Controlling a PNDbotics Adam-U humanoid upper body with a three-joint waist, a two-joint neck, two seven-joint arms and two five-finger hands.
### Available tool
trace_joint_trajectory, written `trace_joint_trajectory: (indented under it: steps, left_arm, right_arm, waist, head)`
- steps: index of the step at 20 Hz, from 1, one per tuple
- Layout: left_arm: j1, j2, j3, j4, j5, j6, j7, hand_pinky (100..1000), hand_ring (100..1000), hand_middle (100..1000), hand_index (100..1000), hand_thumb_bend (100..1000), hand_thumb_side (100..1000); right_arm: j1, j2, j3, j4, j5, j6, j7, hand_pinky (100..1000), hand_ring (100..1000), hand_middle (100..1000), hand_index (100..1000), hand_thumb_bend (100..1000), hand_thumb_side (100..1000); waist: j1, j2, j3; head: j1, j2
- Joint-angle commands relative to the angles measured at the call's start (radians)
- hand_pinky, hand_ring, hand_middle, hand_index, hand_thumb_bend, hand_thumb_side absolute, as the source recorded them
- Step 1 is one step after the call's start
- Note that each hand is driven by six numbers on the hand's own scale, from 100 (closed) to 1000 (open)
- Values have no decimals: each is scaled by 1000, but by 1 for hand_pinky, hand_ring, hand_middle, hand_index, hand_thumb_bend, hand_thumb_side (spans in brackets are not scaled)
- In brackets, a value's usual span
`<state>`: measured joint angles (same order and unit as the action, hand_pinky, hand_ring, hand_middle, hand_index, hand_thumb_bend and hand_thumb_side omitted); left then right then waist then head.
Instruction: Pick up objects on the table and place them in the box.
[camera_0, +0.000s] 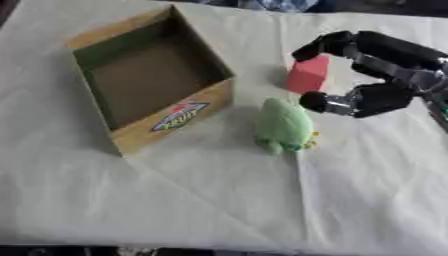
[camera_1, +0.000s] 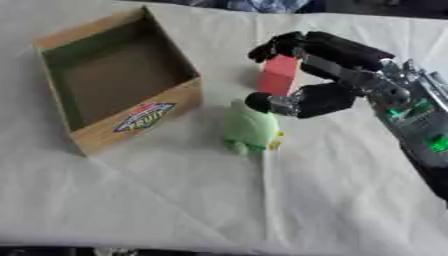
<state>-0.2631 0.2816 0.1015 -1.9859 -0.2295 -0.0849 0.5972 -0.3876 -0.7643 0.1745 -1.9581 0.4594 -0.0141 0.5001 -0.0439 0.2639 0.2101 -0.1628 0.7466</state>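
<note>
An open cardboard box (camera_0: 90, 44) with a colourful label on its near wall sits at the upper left of the table, and nothing shows inside it. A green plush toy (camera_0: 283, 126) lies just right of the box's near corner. Behind it stands a red block (camera_0: 308, 75). My right hand (camera_1: 337, 75) reaches in from the right, open, raised well above the table. The block sits on the table, below the hand, unclasped. My left hand shows in neither view.
A pale cloth (camera_0: 219, 200) with creases covers the whole table, its front edge near the bottom of the views. Dark and blue shapes (camera_0: 280, 4) lie beyond the far edge.
</note>
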Motion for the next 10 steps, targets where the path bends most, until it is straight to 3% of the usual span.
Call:
trace_joint_trajectory:
  steps: [1, 7, 10]
  left_arm:
    - [-7, 19, -2, -14, 5, 3, -2, 625, 791, 1000, 737, 348, 1000]
    - [-10, 17, -2, -14, 7, 2, -3, 625, 791, 1000, 735, 347, 1000]
    - [-10, 16, -3, -14, 8, 2, -4, 625, 792, 1000, 735, 346, 1000]
  right_arm:
    - [-14, 8, -1, 5, 28, 14, 25, 893, 834, 786, 931, 499, 899]
    - [-1, 53, 13, 40, 60, 39, 66, 875, 819, 780, 959, 394, 698]
    - [3, 71, 13, 48, 66, 56, 64, 873, 814, 775, 968, 383, 673]
  waist:
    - [4, -14, 1]
    - [5, -11, 5]
    - [7, -7, 6]
  head:
    - [-6, 1]
    - [-12, 0]
    - [-15, -4]
